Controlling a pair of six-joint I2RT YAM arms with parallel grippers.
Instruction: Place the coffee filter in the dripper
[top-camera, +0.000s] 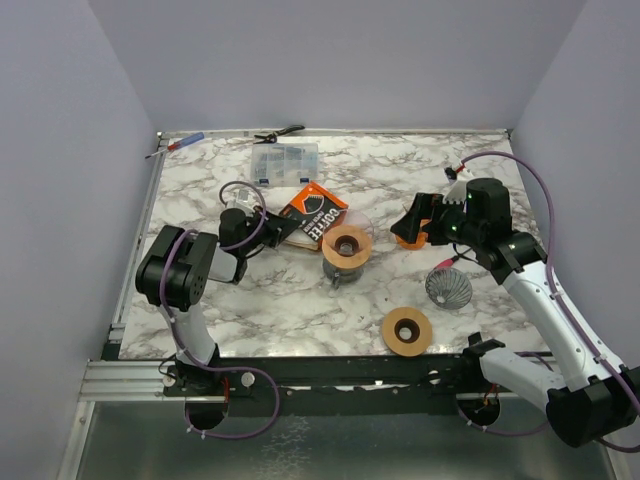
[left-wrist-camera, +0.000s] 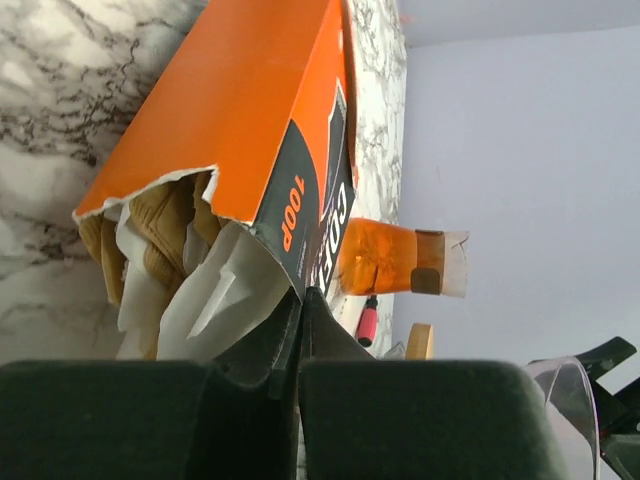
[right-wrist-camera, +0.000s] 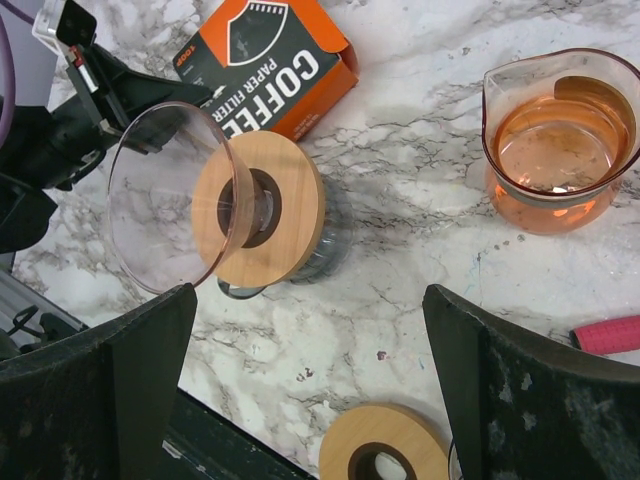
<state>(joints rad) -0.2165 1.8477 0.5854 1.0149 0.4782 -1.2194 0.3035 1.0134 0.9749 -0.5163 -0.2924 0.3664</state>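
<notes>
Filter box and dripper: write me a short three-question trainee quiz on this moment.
1. Is the dripper's cone empty?
2. True or false: the right arm's jaws are shut on the dripper.
3. Where are the left arm's jaws closed? A: at the torn-open end of the filter box; B: on the loose wooden ring; C: on the pliers.
Key: 1 yes; 2 false, they stand open and empty; 3 A.
</notes>
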